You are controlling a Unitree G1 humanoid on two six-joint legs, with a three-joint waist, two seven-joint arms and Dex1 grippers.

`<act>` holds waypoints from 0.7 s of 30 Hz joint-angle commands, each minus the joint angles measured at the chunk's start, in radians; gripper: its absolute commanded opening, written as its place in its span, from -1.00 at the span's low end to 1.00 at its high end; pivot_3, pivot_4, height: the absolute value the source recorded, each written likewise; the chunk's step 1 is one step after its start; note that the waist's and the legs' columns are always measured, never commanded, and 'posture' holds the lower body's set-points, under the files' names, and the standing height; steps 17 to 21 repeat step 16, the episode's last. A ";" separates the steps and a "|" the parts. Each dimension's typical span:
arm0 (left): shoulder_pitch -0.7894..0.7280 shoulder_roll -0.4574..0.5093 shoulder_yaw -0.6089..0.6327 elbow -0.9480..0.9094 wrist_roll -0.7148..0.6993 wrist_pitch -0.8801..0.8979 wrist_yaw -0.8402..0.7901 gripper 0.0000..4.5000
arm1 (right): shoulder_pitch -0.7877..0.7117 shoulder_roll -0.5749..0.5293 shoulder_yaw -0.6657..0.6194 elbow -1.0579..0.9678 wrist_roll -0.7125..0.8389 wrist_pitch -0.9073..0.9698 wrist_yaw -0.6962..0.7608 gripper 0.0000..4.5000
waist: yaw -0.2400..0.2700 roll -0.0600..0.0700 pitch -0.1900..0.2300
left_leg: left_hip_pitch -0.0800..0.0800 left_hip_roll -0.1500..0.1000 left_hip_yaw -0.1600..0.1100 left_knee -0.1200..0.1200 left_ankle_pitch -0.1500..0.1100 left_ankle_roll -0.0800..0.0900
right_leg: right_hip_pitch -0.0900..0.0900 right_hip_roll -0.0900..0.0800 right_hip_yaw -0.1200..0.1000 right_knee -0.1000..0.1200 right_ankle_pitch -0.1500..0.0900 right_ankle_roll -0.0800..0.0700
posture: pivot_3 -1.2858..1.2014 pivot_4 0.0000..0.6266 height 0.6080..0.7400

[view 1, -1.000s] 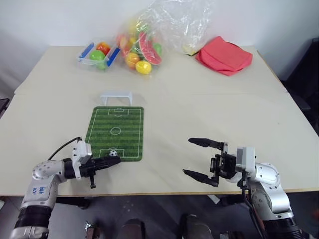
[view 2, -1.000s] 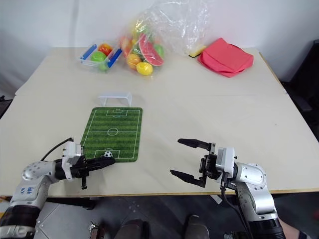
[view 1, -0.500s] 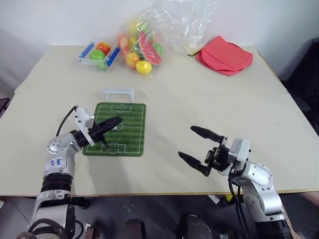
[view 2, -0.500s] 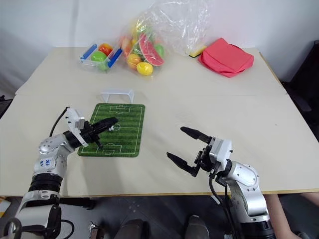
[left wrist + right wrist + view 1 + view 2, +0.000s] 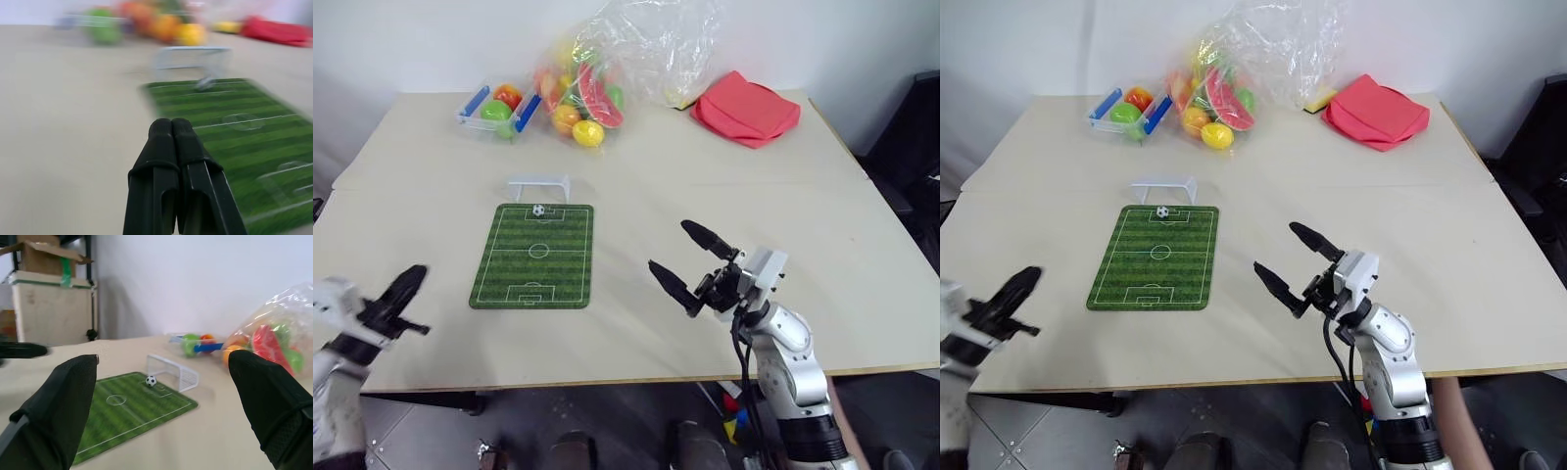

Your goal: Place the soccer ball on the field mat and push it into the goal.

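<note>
Beige tabletop carries the field mat (image 5: 534, 255), and the soccer ball (image 5: 538, 210) sits at its far end, just before the goal (image 5: 539, 187), not yet inside. Well beyond the left gripper (image 5: 399, 294), pressed together; the right gripper (image 5: 686, 261) hangs spread, apart from it.

Seen from the robot's head, two side-by-side eye views look forward and down across the whole table (image 5: 636, 186). The left wrist view skims low from the near left, close over the field mat (image 5: 234, 132) toward the goal (image 5: 193, 61). The right wrist view looks leftward from mid-table; all share mat and goal.
</note>
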 commanded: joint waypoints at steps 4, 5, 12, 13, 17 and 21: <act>0.068 -0.079 0.054 -0.142 0.004 0.012 0.185 -0.98 | -0.022 0.012 -0.027 0.047 -0.024 -0.071 -0.035 1.00 | 0.009 0.000 0.000 | 0.000 0.000 0.001 0.000 0.000 0.000 | 0.000 0.000 0.000 0.000 0.000 0.000 | 0.03 -0.52 1.00; 0.073 -0.086 0.052 -0.151 0.002 0.011 0.196 -0.98 | -0.027 0.012 -0.030 0.056 -0.025 -0.077 -0.040 1.00 | 0.008 0.000 0.000 | 0.000 0.000 0.001 0.000 0.000 0.000 | -0.001 0.001 0.001 0.000 0.000 -0.001 | 0.03 -0.52 1.00; 0.091 -0.119 0.018 -0.184 0.014 0.016 0.267 -0.98 | -0.051 -0.009 -0.028 0.118 -0.026 -0.116 -0.007 1.00 | 0.006 -0.001 0.000 | 0.000 0.001 0.007 -0.001 0.000 -0.001 | -0.007 0.002 0.008 0.002 0.001 -0.001 | 0.03 -0.52 1.00; 0.083 -0.119 0.016 -0.184 0.013 0.015 0.273 -0.98 | -0.052 -0.014 -0.026 0.124 -0.026 -0.119 0.004 1.00 | 0.006 -0.001 -0.001 | -0.001 0.002 0.008 -0.001 0.000 -0.001 | -0.008 0.003 0.008 0.003 0.001 -0.001 | 0.03 -0.52 1.00; 0.072 -0.108 0.001 -0.188 0.029 0.024 0.294 -0.98 | -0.052 -0.027 -0.022 0.137 -0.025 -0.129 0.028 1.00 | 0.007 -0.001 -0.001 | -0.002 0.002 0.009 -0.001 0.000 -0.001 | -0.010 0.003 0.009 0.004 0.001 -0.001 | 0.03 -0.52 1.00; 0.072 -0.108 0.001 -0.188 0.029 0.024 0.294 -0.98 | -0.052 -0.027 -0.022 0.137 -0.025 -0.129 0.028 1.00 | 0.007 -0.001 -0.001 | -0.002 0.002 0.009 -0.001 0.000 -0.001 | -0.010 0.003 0.009 0.004 0.001 -0.001 | 0.03 -0.52 1.00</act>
